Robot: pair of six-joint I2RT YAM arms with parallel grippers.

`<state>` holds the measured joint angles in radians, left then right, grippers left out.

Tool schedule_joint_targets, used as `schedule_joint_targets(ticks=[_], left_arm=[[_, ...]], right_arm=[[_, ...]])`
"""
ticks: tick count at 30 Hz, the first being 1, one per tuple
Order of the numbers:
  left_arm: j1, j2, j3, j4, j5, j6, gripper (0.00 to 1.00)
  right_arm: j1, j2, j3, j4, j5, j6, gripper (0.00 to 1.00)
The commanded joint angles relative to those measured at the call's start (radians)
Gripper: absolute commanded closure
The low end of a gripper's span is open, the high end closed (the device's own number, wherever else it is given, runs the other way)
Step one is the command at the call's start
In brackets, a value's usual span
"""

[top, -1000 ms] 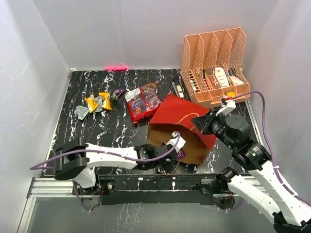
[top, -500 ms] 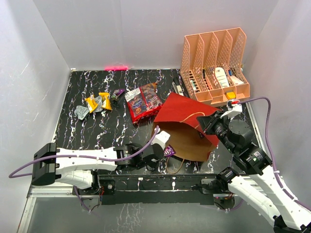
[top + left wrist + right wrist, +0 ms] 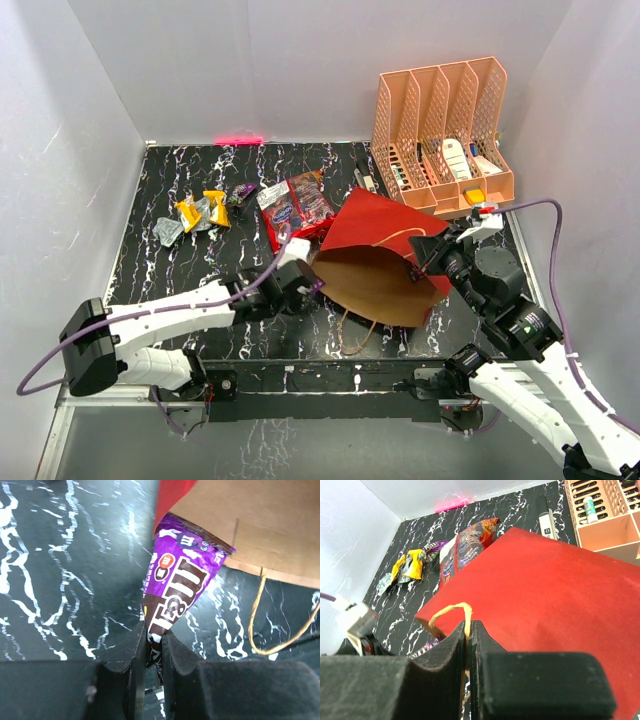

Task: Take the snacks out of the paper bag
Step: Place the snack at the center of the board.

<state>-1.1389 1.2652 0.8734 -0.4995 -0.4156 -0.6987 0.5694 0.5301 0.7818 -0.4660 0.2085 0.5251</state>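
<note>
Here, the left gripper (image 3: 154, 652) clamps the lower end of a purple packet (image 3: 175, 590), whose top touches the mouth of the paper bag (image 3: 375, 228), which lies on its side. From above, that gripper hides the packet. The right gripper (image 3: 468, 627) is closed on a cord handle (image 3: 451, 608). Deeper inside the bag a dark packet can be made out.
</note>
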Motion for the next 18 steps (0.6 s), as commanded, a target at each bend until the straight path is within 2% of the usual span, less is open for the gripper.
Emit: schedule_joint_targets(ticks=[1, 7, 12, 18], left_arm=[[0.119, -0.095, 0.009, -0.068, 0.004, -0.009, 1.0], [0.255, -0.195, -0.008, -0.076, 0.017, -0.006, 1.0], [0.259, -0.309, -0.052, 0.008, 0.135, 0.067, 1.0], [0.261, -0.321, -0.029, -0.056, 0.063, 0.068, 1.0]], right_arm=[[0.003, -0.023, 0.043, 0.061, 0.026, -0.02, 0.93], [0.004, -0.041, 0.043, 0.059, 0.042, -0.028, 0.93], [0.003, -0.044, 0.042, 0.062, 0.043, -0.034, 0.93], [0.004, -0.046, 0.039, 0.063, 0.031, -0.031, 0.93]])
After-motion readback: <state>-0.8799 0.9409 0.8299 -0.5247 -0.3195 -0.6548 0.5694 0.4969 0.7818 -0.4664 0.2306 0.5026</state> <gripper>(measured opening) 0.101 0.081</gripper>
